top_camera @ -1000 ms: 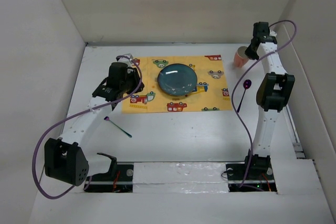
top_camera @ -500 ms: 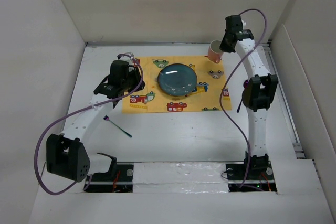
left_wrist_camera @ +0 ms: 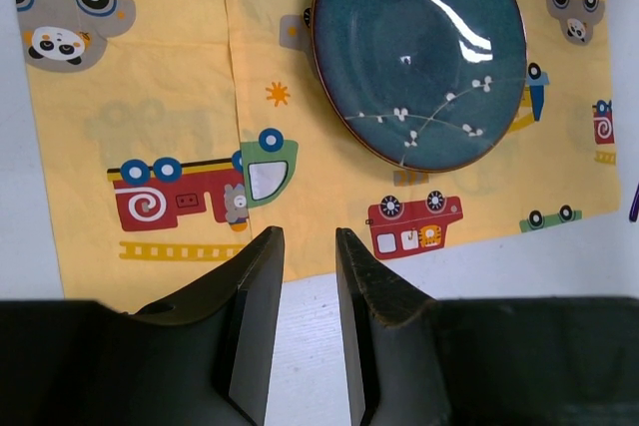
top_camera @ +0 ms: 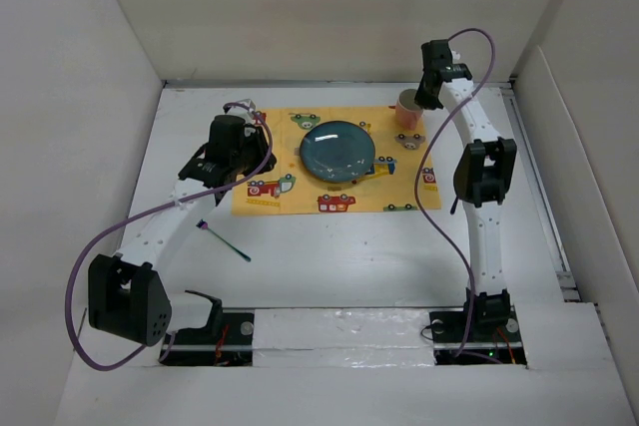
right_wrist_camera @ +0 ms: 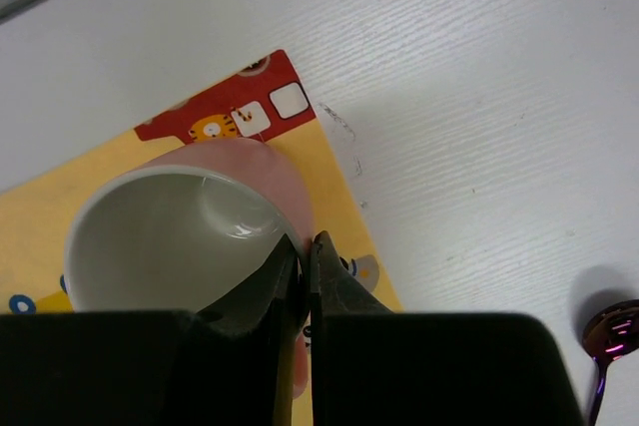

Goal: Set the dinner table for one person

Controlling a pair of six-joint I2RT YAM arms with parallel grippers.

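On the white dinner table (top_camera: 349,246) lies a yellow car-print mat (top_camera: 275,152) with a dark blue plate (top_camera: 338,152) in its middle. My right gripper (top_camera: 419,99) (right_wrist_camera: 308,241) is shut on the rim of a pink cup (top_camera: 407,107) (right_wrist_camera: 170,236), white inside, over the mat's far right corner. My left gripper (top_camera: 250,152) (left_wrist_camera: 308,236) hovers over the mat's near left edge, jaws a little apart with only bare table between them. The plate (left_wrist_camera: 419,52) lies ahead of its fingertips.
A thin purple and teal utensil (top_camera: 225,243) lies on the table left of the mat's near edge. A purple spoon (right_wrist_camera: 609,331) rests on the table right of the mat. White panel walls (top_camera: 80,97) close in the table.
My right arm has carried the pink cup leftward from beside the mat to over its far right corner. The left arm has barely moved.
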